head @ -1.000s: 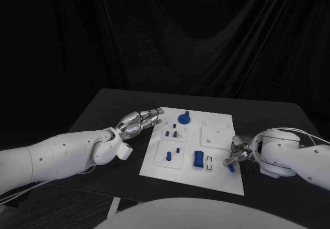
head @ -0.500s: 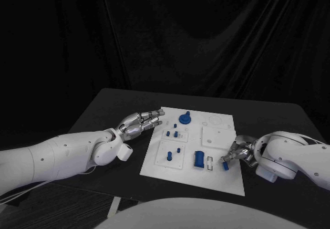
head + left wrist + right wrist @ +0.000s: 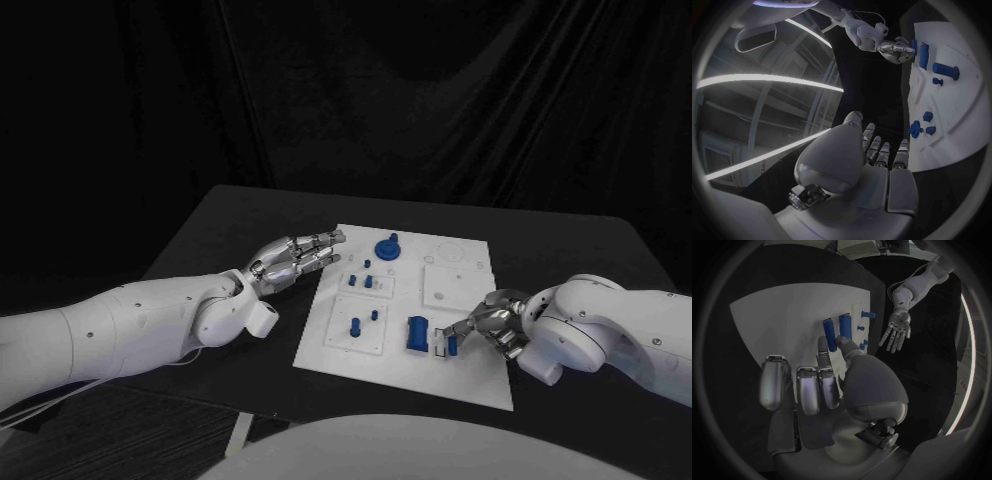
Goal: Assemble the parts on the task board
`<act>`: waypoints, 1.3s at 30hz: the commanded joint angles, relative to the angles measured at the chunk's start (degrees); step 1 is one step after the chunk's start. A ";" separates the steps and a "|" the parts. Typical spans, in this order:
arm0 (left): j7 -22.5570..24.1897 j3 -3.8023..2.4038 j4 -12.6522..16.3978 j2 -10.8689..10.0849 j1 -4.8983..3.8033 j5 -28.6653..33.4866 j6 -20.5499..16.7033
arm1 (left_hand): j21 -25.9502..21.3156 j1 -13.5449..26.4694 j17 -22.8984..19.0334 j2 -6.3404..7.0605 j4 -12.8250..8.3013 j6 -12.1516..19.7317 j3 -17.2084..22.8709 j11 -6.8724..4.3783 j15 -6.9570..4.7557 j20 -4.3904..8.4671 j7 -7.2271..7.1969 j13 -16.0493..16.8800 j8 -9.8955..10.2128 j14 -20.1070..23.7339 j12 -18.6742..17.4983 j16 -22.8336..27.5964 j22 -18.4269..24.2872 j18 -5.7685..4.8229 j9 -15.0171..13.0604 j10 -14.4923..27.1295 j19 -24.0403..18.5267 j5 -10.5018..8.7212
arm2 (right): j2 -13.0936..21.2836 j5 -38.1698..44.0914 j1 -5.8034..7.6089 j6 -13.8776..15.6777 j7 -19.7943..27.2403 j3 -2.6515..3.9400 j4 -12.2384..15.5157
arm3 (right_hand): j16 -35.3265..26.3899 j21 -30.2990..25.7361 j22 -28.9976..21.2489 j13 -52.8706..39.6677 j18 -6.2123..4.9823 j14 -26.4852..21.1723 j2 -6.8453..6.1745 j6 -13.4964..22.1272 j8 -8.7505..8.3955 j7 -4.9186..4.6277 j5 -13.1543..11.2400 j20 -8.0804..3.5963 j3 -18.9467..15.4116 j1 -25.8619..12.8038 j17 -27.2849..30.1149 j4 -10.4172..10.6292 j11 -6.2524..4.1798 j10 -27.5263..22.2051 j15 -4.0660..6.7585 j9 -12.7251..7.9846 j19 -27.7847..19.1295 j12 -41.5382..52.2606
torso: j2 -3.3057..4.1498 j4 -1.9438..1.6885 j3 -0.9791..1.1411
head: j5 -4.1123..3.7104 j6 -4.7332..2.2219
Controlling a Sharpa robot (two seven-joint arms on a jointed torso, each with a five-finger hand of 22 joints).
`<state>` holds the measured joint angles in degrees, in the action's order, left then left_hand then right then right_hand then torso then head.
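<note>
One white task board [image 3: 462, 372] is lying in the middle of the frame on one black table [image 3: 577, 240]. Two silver hands are reaching in: the left hand [image 3: 293, 256] at centre left and the right hand [image 3: 498, 325] at lower right. Among the blue parts, one large round knob [image 3: 388, 245] is standing at the board's upper middle and one tall block [image 3: 417, 333] lower down. One slim blue bar [image 3: 451, 343] is sitting in the right hand's fingers. About six small pegs [image 3: 355, 325] are standing on the board's left half, though their exact number is hard to make out.
</note>
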<state>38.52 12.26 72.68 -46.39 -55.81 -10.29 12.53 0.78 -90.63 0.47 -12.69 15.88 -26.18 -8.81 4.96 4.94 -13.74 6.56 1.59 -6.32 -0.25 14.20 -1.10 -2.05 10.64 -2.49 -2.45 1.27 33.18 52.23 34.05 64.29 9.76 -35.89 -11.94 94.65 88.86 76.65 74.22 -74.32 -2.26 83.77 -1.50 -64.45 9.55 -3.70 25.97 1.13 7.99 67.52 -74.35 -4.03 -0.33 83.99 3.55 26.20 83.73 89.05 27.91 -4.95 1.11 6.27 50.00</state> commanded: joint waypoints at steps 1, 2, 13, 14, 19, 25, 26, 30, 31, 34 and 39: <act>0.46 -0.06 0.05 0.09 0.11 0.05 0.94 | 0.03 -0.57 0.01 0.03 0.27 0.56 2.79 0.52 0.43 -0.33 -0.08 0.40 -0.95 -0.45 0.87 -0.25 0.10 -0.32 -0.51 0.16 -0.04 1.02 | -0.40 -2.65 -0.14 1.81 -0.20 0.01 -0.46 | 1.14 -1.44 11.39 -15.68 -1.05 6.23 0.65 1.93 2.26 1.13 3.88 0.08 6.40 0.51 -15.65 -1.28 -0.93 6.01 1.55 2.85 1.72 0.95 | 0.07 -0.05 -0.01 | -0.08 0.00; 0.44 -0.06 0.05 0.09 0.11 0.05 0.97 | 0.03 -0.57 0.01 0.03 0.27 0.56 2.79 0.52 0.43 -0.33 -0.08 0.40 -0.95 -0.45 0.87 -0.25 0.10 -0.32 -0.51 0.16 -0.04 1.02 | -0.54 -2.30 -0.15 1.83 -0.22 0.01 -0.60 | 1.14 -1.44 11.39 -15.68 -1.05 6.23 0.65 1.93 2.26 1.13 3.88 0.08 6.40 0.51 -15.65 -1.28 -0.93 6.01 1.55 2.85 1.72 0.95 | 0.06 -0.06 -0.01 | -0.11 0.00; 0.40 -0.06 -0.01 0.18 0.17 0.05 1.33 | 0.03 -0.51 0.00 0.30 0.24 0.63 2.76 0.61 0.52 -0.45 0.05 0.39 -1.02 -0.44 0.81 -0.23 0.10 -0.30 -0.51 0.18 -0.02 0.93 | -1.65 1.61 -0.41 1.67 -0.49 0.01 -1.61 | 1.14 -1.81 11.28 -15.68 -1.11 6.23 0.50 2.95 3.02 1.16 0.02 0.12 7.14 -0.61 -15.65 -0.77 -0.96 6.01 1.48 3.18 1.57 0.95 | 0.04 0.01 0.01 | -0.29 0.00; 0.39 -0.06 -0.01 0.18 0.17 0.05 1.35 | 0.03 -0.51 0.00 0.30 0.24 0.63 2.76 0.61 0.52 -0.45 0.05 0.39 -1.02 -0.44 0.81 -0.23 0.10 -0.30 -0.51 0.18 -0.02 0.93 | -1.72 1.91 -0.49 1.67 -0.50 0.01 -1.66 | 1.14 -1.82 11.28 -15.68 -1.11 6.23 0.49 3.09 3.15 1.17 -0.97 0.13 7.24 -0.73 -15.65 -0.68 -0.97 6.01 1.46 3.21 1.57 0.95 | 0.04 -0.01 0.01 | -0.28 0.00; 0.31 -0.06 -0.01 0.14 0.19 0.05 1.45 | 0.03 -0.45 0.00 0.43 0.24 0.66 2.72 0.64 0.54 -0.49 0.08 0.37 -1.04 -0.44 0.69 -0.22 0.10 -0.30 -0.51 0.21 -0.02 0.91 | -2.01 3.93 -1.03 1.66 -0.55 0.01 -1.76 | 1.14 -2.16 11.18 -15.68 -1.17 6.23 0.37 3.43 3.47 1.15 -4.36 0.18 7.23 -1.38 -15.65 -0.15 -0.97 6.01 1.40 3.19 1.45 0.95 | 0.05 0.00 0.00 | -0.36 0.00; 0.22 -0.06 -0.11 0.18 0.21 0.05 1.57 | 0.03 -0.45 0.00 0.43 0.24 0.66 2.72 0.64 0.54 -0.49 0.08 0.37 -1.04 -0.44 0.69 -0.22 0.10 -0.30 -0.51 0.21 -0.02 0.91 | -2.26 4.67 -1.33 1.72 -0.53 0.01 -1.74 | 1.14 -2.46 11.10 -15.68 -1.23 6.23 0.28 3.72 3.58 1.05 -6.17 0.27 7.01 -2.28 -15.65 0.64 -0.90 6.01 1.28 3.04 1.35 0.95 | 0.01 0.01 0.00 | -0.22 0.00; 0.21 -0.06 -0.12 0.19 0.21 0.05 1.60 | 0.03 -0.45 0.00 0.43 0.24 0.66 2.72 0.64 0.54 -0.49 0.08 0.37 -1.04 -0.44 0.69 -0.22 0.10 -0.30 -0.51 0.21 -0.02 0.91 | -2.32 4.74 -1.37 1.70 -0.52 0.01 -1.71 | 1.14 -2.51 11.09 -15.68 -1.24 6.23 0.29 3.73 3.60 1.04 -6.26 0.28 6.99 -2.37 -15.65 0.73 -0.89 6.01 1.27 3.03 1.33 0.95 | 0.00 0.02 0.00 | -0.20 0.00; 0.16 -0.06 -0.17 0.24 0.23 0.05 1.68 | 0.03 -0.41 0.00 0.46 0.26 0.67 2.71 0.65 0.56 -0.51 0.11 0.37 -1.07 -0.44 0.67 -0.22 0.12 -0.30 -0.52 0.22 -0.02 0.91 | -2.50 4.87 -1.45 1.69 -0.50 0.01 -1.65 | 1.14 -2.51 11.09 -15.68 -1.24 6.23 0.29 3.73 3.60 1.04 -6.26 0.28 6.99 -2.37 -15.65 0.73 -0.89 6.01 1.27 3.03 1.33 0.95 | 0.03 -0.01 0.00 | -0.29 0.00; 0.15 -0.06 -0.18 0.25 0.24 0.05 1.69 | 0.03 -0.41 0.00 0.46 0.26 0.67 2.71 0.65 0.56 -0.51 0.11 0.37 -1.07 -0.44 0.67 -0.22 0.12 -0.30 -0.52 0.22 -0.02 0.91 | -2.54 4.89 -1.47 1.69 -0.50 0.01 -1.64 | 1.14 -2.51 11.09 -15.68 -1.24 6.23 0.29 3.73 3.60 1.04 -6.27 0.28 6.99 -2.37 -15.65 0.73 -0.89 6.01 1.27 3.03 1.33 0.95 | 0.04 -0.01 0.00 | -0.29 0.00; 0.10 -0.06 -0.20 0.26 0.25 0.05 1.72 | 0.03 -0.40 0.00 0.45 0.27 0.69 2.74 0.66 0.57 -0.53 0.12 0.36 -1.09 -0.44 0.63 -0.22 0.11 -0.30 -0.52 0.23 -0.01 0.91 | -2.66 4.92 -1.51 1.68 -0.48 0.01 -1.62 | 1.14 -2.55 11.07 -15.68 -1.24 6.23 0.39 3.70 3.66 1.05 -6.40 0.29 6.99 -2.54 -15.65 0.92 -0.88 6.01 1.26 3.02 1.32 0.95 | 0.03 -0.03 0.00 | -0.21 0.00; -0.02 -0.06 -0.22 0.25 0.27 0.05 1.77 | 0.03 -0.40 0.00 0.42 0.27 0.70 2.76 0.67 0.58 -0.54 0.12 0.36 -1.09 -0.43 0.62 -0.21 0.11 -0.30 -0.52 0.24 -0.01 0.92 | -2.81 4.95 -1.54 1.60 -0.46 0.01 -1.66 | 1.14 -2.67 11.04 -15.68 -1.27 6.23 0.49 3.62 3.75 1.08 -6.43 0.30 7.00 -2.75 -15.65 1.14 -0.89 6.01 1.27 3.01 1.28 0.95 | 0.02 0.02 -0.01 | -0.12 0.00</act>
<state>38.07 12.26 72.41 -46.25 -55.64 -10.32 13.49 0.78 -90.63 0.47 -12.69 15.88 -26.17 -8.81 5.24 4.94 -13.76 6.57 1.59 -6.33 -0.25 14.19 -1.10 -2.06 10.64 -2.49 -2.53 1.26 33.18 49.43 38.27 62.97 10.92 -35.89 -11.90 92.96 88.86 75.09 74.22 -74.32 -2.27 83.60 -1.28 -61.89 12.05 -3.39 19.20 1.14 11.63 65.63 -74.35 -2.61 -0.61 83.72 3.98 28.19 83.73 89.05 27.93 -4.94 1.10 6.14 50.00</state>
